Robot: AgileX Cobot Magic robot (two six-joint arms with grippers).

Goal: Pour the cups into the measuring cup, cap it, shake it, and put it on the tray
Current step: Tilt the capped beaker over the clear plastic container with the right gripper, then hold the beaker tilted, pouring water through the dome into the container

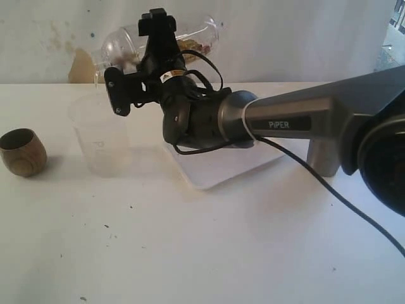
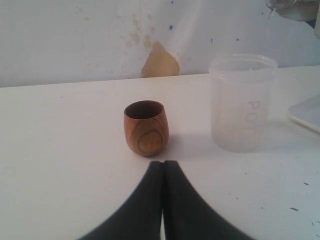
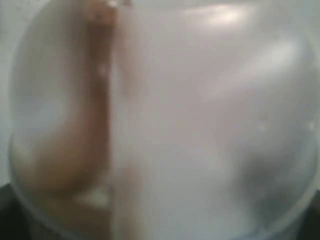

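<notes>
Right pincer [image 1: 158, 30] clamps one clear plastic cup [image 1: 199, 35] sideways in the air; one tray [image 1: 209, 174] lies under its arm. Closed left pincer [image 2: 163, 172] faces one wooden cup [image 2: 145, 127] just ahead, with one frosted cup [image 2: 242, 102] further off to the side and bare table [image 2: 60, 150] between.

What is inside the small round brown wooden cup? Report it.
The brown wooden cup shows only a dark upper inner wall, nothing above its rim. Its near wall covers the bottom, so whether it is empty cannot be seen.
</notes>
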